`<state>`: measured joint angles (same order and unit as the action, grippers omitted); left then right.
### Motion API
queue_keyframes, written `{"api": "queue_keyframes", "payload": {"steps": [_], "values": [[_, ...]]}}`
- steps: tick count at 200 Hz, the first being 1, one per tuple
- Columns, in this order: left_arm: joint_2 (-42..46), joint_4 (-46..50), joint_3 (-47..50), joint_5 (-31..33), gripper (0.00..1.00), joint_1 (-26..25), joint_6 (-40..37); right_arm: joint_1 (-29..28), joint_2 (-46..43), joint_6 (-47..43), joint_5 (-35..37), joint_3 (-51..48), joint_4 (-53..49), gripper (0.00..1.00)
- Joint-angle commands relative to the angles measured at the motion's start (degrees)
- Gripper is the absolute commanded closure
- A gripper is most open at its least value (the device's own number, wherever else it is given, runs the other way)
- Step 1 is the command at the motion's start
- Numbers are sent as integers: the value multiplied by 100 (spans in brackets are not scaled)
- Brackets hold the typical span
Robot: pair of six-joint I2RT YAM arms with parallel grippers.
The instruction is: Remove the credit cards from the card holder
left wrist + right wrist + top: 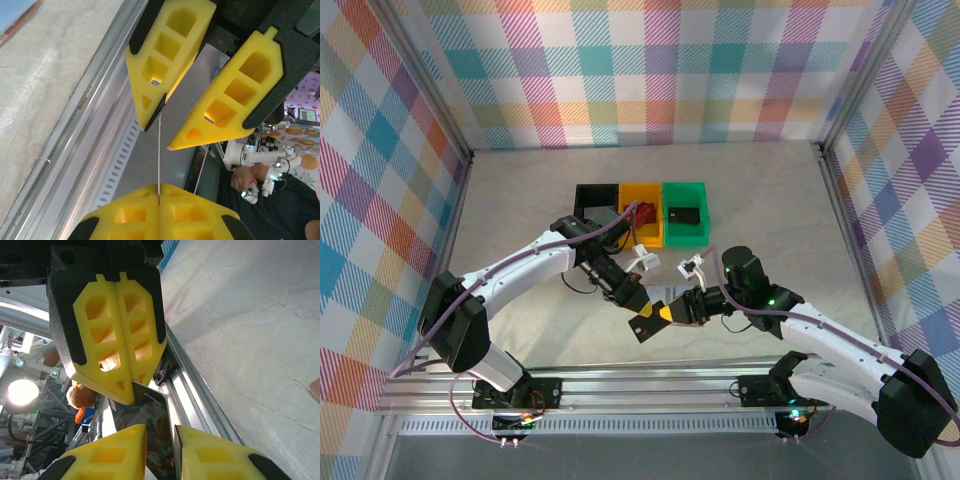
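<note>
Near the middle of the right wrist view hangs one thin, dark, shiny plastic credit card (pixel 146 412). The left gripper (pixel 131 392) pinches the card's top edge, jaws tight together on it. The right gripper (pixel 161 432) has its jaws a little apart around the card. The brown card holder with a blue inside (pixel 15 14) lies on the pale grey table (pixel 45 100), in the upper left of the left wrist view.

A robot lab cell — plaid-printed walls (pixel 650 70) box in a table (pixel 520 200) with an aluminium mounting rail (pixel 650 385).
</note>
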<state>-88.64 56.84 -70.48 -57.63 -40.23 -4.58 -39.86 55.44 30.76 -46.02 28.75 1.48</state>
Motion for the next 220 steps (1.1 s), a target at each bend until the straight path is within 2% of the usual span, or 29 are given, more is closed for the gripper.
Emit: {"api": "queue_keyframes", "payload": {"steps": [1,38,64,83,121,135,142,154,167,182,193,201,220], "values": [[118,-68,-140,-189,100,59,-166,-92,55,-132,-178,8,115,81],[136,-42,-158,-205,100,59,-206,-97,22,-134,-167,16,99,88],[188,-24,-183,-122,90,59,-210,-101,-5,-145,-94,21,47,100],[271,-7,-243,30,83,64,-195,-101,-7,-165,3,42,-29,100],[730,-194,-324,866,69,192,82,-99,-252,-268,445,72,-282,100],[1010,-327,-297,1186,67,320,195,-100,-376,-281,676,84,-398,100],[1168,-420,-282,1540,67,378,300,-101,-419,-281,824,99,-475,100],[1440,-614,-198,2120,60,453,439,-93,-476,-288,1150,166,-662,100],[1696,-831,-105,3067,59,467,605,-82,-525,-274,1599,295,-925,100],[2028,-1203,163,3954,42,516,808,-64,-536,-260,2194,547,-1311,100],[2244,-1496,368,4734,38,516,973,-32,-488,-223,2732,829,-1672,100],[2402,-1687,529,5225,29,516,1057,18,-407,-205,3103,1059,-1937,100],[2777,-2098,938,6276,24,516,1261,284,-69,-209,3620,1645,-2513,100]]}}
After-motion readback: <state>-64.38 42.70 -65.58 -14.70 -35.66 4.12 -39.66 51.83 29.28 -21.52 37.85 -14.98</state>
